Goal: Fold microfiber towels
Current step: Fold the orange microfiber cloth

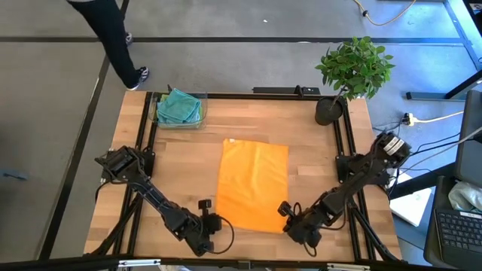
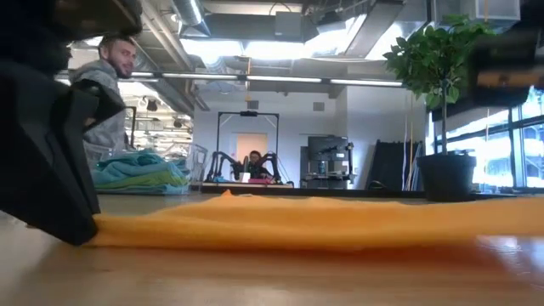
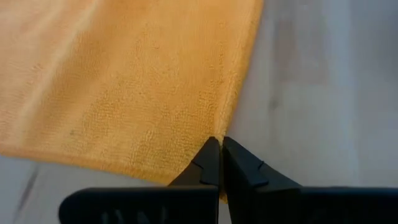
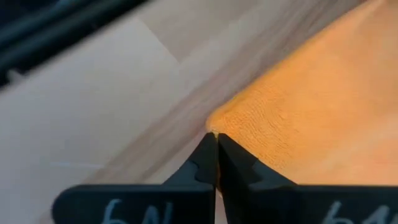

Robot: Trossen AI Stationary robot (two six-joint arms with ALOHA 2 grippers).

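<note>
— High view: orange towel (image 1: 253, 185) spread flat mid-table, long side running front to back. Any grip on it?

— Yes. Left gripper (image 1: 213, 223) clamped shut on the near left corner, right gripper (image 1: 288, 219) clamped shut on the near right corner; fingertips pressed together in both wrist views, cloth edge (image 3: 214, 134) pinched between.

— Other towels?

— Teal and blue stack (image 1: 179, 106) in a clear bin at the far left corner, well apart from the orange one. Potted plant (image 1: 354, 69) at the far right corner. Person's legs (image 1: 113, 34) beyond the far edge.
</note>
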